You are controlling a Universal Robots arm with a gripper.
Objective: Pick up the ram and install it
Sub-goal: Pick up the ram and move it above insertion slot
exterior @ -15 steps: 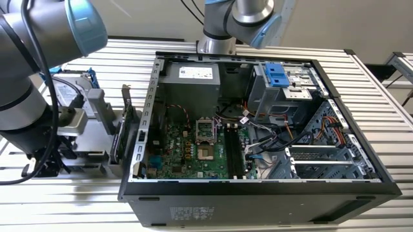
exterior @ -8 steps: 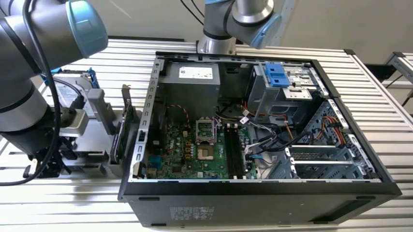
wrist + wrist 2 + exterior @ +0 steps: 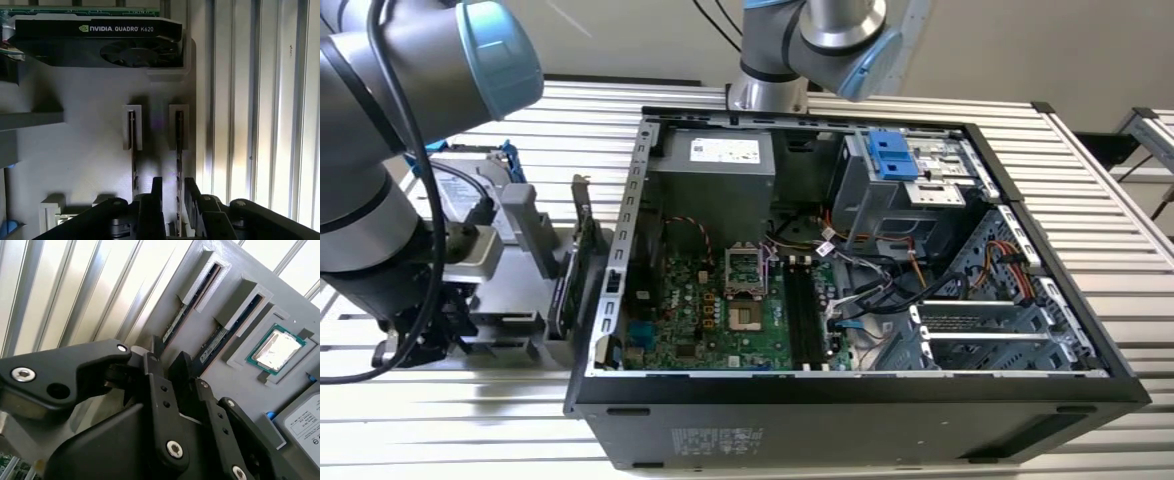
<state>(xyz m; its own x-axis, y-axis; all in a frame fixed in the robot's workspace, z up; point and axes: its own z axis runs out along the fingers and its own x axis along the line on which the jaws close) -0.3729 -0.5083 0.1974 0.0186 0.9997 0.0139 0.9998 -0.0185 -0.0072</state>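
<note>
The tool (image 3: 175, 186) hangs low over a grey holder (image 3: 90, 150), its two black fingers (image 3: 156, 189) spread. They straddle the ram (image 3: 178, 150) without visibly pinching it. The ram stands on edge in the holder's narrow pocket nearest the holder's edge. In the second wrist view the tool (image 3: 170, 356) sits at the near end of that same ram (image 3: 175, 322).

A second memory stick (image 3: 131, 135) stands in the neighbouring pocket, outside the fingers. A processor chip (image 3: 277, 350) lies in a square recess just beyond that stick. A hard drive (image 3: 305, 422) lies near the processor chip. A graphics card (image 3: 100, 42) with a round fan stands in the holder's far slot.

The holder rests on a slatted metal worktop (image 3: 260, 125). In the exterior view an open computer case (image 3: 627, 300) lies beside the holder. Inside the case are a green motherboard (image 3: 700, 320), long black memory slots (image 3: 803, 310), a grey power supply (image 3: 714, 175) and tangled cables (image 3: 881, 285).
</note>
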